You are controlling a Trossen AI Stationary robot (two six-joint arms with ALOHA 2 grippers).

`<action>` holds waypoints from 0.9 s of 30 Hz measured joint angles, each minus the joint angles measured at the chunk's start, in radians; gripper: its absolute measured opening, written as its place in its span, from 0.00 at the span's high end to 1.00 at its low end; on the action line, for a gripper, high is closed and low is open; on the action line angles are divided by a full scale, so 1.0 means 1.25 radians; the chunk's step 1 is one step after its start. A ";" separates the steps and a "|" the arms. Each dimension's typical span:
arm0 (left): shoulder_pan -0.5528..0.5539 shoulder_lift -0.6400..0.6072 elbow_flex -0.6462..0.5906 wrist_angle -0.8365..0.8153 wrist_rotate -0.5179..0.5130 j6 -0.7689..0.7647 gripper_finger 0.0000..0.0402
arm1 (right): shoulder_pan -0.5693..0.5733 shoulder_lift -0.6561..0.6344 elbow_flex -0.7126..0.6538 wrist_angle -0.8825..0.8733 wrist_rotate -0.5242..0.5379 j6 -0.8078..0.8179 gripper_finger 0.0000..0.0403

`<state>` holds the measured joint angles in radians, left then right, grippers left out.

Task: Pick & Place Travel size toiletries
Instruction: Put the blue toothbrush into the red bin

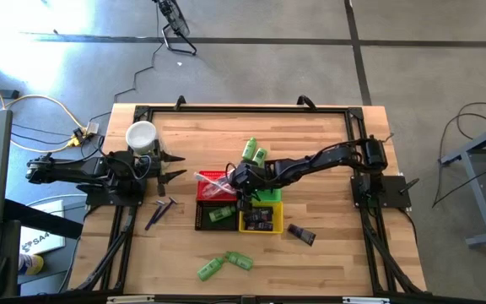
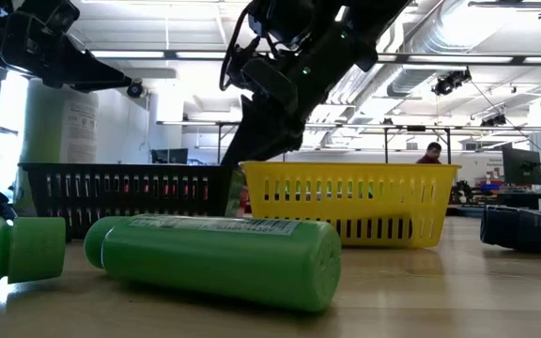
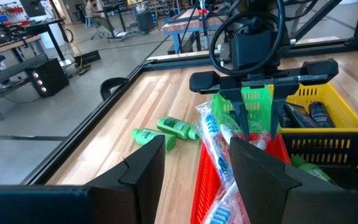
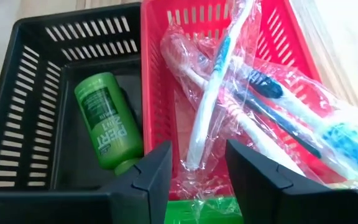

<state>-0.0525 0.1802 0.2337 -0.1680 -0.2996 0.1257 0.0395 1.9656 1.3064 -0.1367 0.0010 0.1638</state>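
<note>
The right gripper [image 1: 241, 187] hangs over the red basket [image 4: 160, 93], fingers spread and holding nothing; the wrapped toothbrushes [image 4: 241, 93] lie in that basket beneath it. Best to lift straight up, since the loose wrapping could snag a finger. The left gripper [image 1: 169, 166] waits spread near the white cup [image 1: 141, 135]. Green bottles [image 1: 224, 264] lie loose on the desk [image 1: 327, 253], and another bottle [image 4: 107, 127] sits in the black basket [image 4: 23, 124].

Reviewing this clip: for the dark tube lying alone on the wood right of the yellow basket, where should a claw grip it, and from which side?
Grip the dark tube across its narrow width at mid-length, coming straight down from above. It lies flat and slanted on bare table, clear of the yellow basket, so both long sides look open. The right claw seems nearest.
</note>
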 joint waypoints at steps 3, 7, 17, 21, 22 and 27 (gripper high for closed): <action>0.000 0.000 0.000 0.000 0.000 0.000 0.56 | 0.000 0.000 0.000 -0.011 0.000 0.000 0.69; 0.000 0.000 0.000 0.000 0.000 0.000 0.56 | 0.000 0.006 0.000 -0.018 0.000 0.008 0.72; 0.000 0.000 0.000 0.000 0.000 0.000 0.56 | 0.000 0.006 0.000 -0.007 0.001 0.011 0.87; 0.000 0.000 0.001 0.000 0.000 0.000 0.56 | 0.000 0.006 0.000 -0.008 0.024 0.003 0.98; 0.000 0.000 0.001 0.000 0.000 0.000 0.56 | 0.000 0.004 0.000 -0.011 0.027 -0.001 0.98; 0.000 0.000 0.001 0.000 0.000 0.000 0.56 | 0.011 -0.024 0.000 -0.040 0.057 -0.022 0.99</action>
<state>-0.0525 0.1806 0.2344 -0.1678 -0.2996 0.1257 0.0532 1.9356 1.3060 -0.1868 0.0725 0.1369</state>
